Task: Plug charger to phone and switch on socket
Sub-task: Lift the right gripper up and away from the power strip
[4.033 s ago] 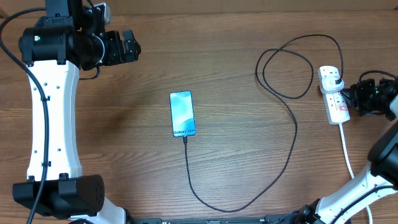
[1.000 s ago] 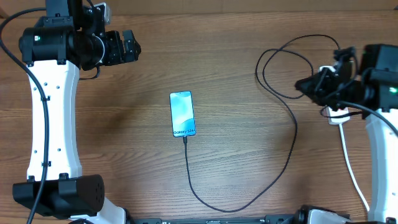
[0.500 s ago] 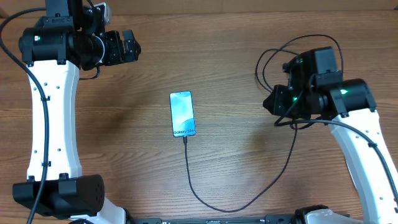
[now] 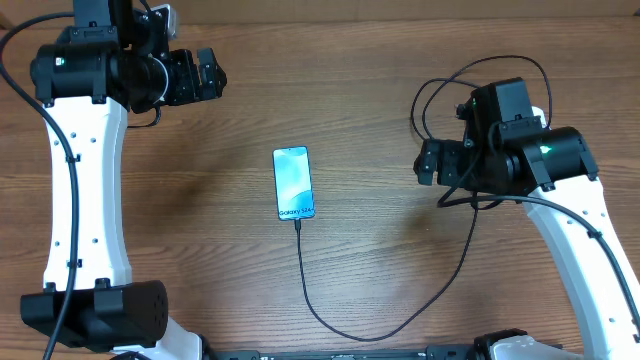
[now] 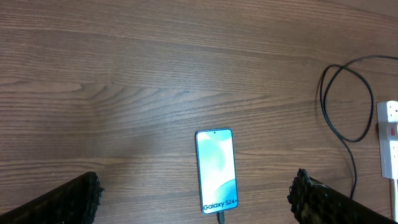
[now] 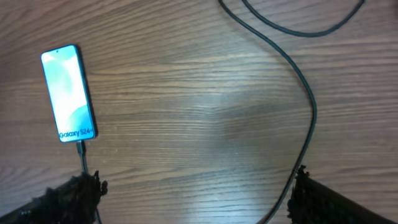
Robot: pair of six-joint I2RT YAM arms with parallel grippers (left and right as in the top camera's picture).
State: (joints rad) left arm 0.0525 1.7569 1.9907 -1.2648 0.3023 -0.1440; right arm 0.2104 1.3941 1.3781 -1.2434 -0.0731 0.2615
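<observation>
The phone lies flat mid-table, light blue screen up, "Galaxy S24" at its near end. The charger, a thin black cable, has its tip in the phone's near end; it curves right and up into loops. In the overhead view my right arm hides the socket; the left wrist view shows it white with red marks at the right edge. My left gripper hangs open at the far left, high over bare wood. My right gripper is open and empty above bare wood, right of the phone.
The socket's thick white cord leaves its near end. My left arm's white link runs along the table's left side. The right arm spans the right side. The table's far edge is at the top of the overhead view.
My right arm has swung left from the socket to over the table beside the cable loops, and its jaws have gone from shut to open. Phone, cable and left arm have not moved.
</observation>
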